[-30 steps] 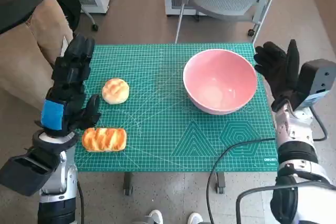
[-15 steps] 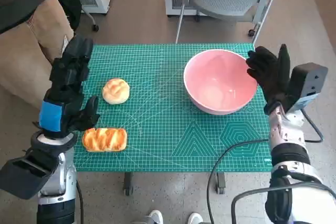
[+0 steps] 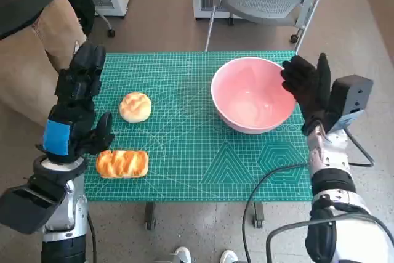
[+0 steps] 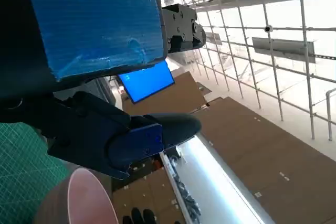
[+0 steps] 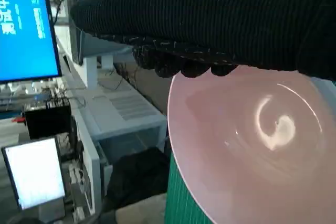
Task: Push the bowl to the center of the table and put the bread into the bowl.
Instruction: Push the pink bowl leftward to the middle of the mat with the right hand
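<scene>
From the head view the right hand (image 3: 306, 85) stands at the pink bowl (image 3: 252, 93), its gloved fingers upright and a little apart against the rim on the right of the frame; whether they actually press the rim is hard to tell there. The right wrist view puts the glove (image 5: 220, 19) as a dark band over the bowl (image 5: 252, 145) with the fingertips bunched right at the rim, though the fingers themselves hardly show. The bowl sits right of centre on the green cutting mat (image 3: 197, 152).

The left hand (image 3: 74, 112) hovers upright at the left edge of the frame, fingers apart and holding nothing. Below it lies the long glazed bread loaf (image 3: 122, 163), just beside its thumb; the round bun (image 3: 135, 106) lies a little above and to the right.

The left wrist view shows mostly the blue tape (image 4: 94, 19), ceiling grid and a blue screen, plus a sliver of the bowl (image 4: 79, 198) in its lower left corner. Neither bread shows there.

A person's tan trouser leg (image 3: 31, 60) is cut off at upper left.
</scene>
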`<state>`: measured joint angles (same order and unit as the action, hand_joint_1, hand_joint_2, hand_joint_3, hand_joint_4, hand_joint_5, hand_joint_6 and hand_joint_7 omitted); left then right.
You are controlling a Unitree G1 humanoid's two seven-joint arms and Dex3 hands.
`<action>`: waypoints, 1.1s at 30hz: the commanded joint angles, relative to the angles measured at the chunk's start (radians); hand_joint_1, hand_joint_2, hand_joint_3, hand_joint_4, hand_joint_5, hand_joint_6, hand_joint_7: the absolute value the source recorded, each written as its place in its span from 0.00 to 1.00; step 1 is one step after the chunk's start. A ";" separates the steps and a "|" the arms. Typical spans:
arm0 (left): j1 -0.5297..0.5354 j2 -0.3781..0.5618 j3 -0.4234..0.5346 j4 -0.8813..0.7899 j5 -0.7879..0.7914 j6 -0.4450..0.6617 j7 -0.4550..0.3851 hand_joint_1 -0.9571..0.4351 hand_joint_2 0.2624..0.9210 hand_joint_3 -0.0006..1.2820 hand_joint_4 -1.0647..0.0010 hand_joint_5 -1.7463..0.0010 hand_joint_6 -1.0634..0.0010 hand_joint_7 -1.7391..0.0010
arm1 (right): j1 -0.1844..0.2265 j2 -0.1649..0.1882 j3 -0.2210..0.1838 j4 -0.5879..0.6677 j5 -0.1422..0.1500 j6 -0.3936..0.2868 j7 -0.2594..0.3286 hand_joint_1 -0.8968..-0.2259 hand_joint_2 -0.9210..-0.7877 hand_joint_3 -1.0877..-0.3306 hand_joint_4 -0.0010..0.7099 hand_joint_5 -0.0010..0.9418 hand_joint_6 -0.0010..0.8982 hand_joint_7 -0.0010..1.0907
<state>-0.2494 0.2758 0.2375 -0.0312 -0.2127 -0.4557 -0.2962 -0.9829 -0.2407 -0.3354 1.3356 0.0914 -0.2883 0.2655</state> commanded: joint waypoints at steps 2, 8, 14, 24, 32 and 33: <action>0.013 0.008 0.005 -0.023 -0.004 0.004 0.005 0.14 1.00 0.50 0.99 0.91 1.00 0.83 | 0.031 0.024 0.003 0.017 -0.012 0.018 0.018 0.42 0.00 0.48 0.16 0.00 0.20 0.01; 0.019 0.009 0.013 -0.015 -0.016 -0.006 -0.003 0.14 1.00 0.50 0.99 0.91 1.00 0.82 | 0.029 0.021 -0.003 0.017 -0.005 0.027 0.034 0.44 0.00 0.47 0.16 0.00 0.20 0.01; 0.022 0.007 0.016 -0.013 -0.013 -0.009 -0.001 0.14 1.00 0.49 0.99 0.91 1.00 0.81 | 0.028 0.033 -0.009 0.018 -0.003 0.029 0.029 0.43 0.00 0.47 0.16 0.00 0.20 0.01; 0.024 0.007 0.016 -0.022 -0.018 0.000 -0.003 0.14 1.00 0.49 0.99 0.92 1.00 0.81 | 0.024 0.057 0.009 0.014 -0.018 0.014 0.024 0.44 0.00 0.46 0.17 0.00 0.20 0.01; 0.028 0.003 0.011 -0.031 -0.015 0.003 -0.001 0.14 1.00 0.49 0.99 0.92 1.00 0.81 | 0.024 0.058 0.029 0.012 -0.036 0.001 0.033 0.46 0.00 0.41 0.16 0.00 0.19 0.00; 0.029 0.003 0.010 -0.031 -0.015 0.003 -0.001 0.14 1.00 0.49 0.99 0.92 1.00 0.81 | 0.024 0.057 0.030 0.012 -0.036 0.001 0.035 0.46 0.00 0.41 0.15 0.00 0.19 0.00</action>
<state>-0.2295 0.2757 0.2492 -0.0473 -0.2158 -0.4555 -0.2972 -0.9830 -0.1894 -0.3108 1.3351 0.0710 -0.2980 0.2928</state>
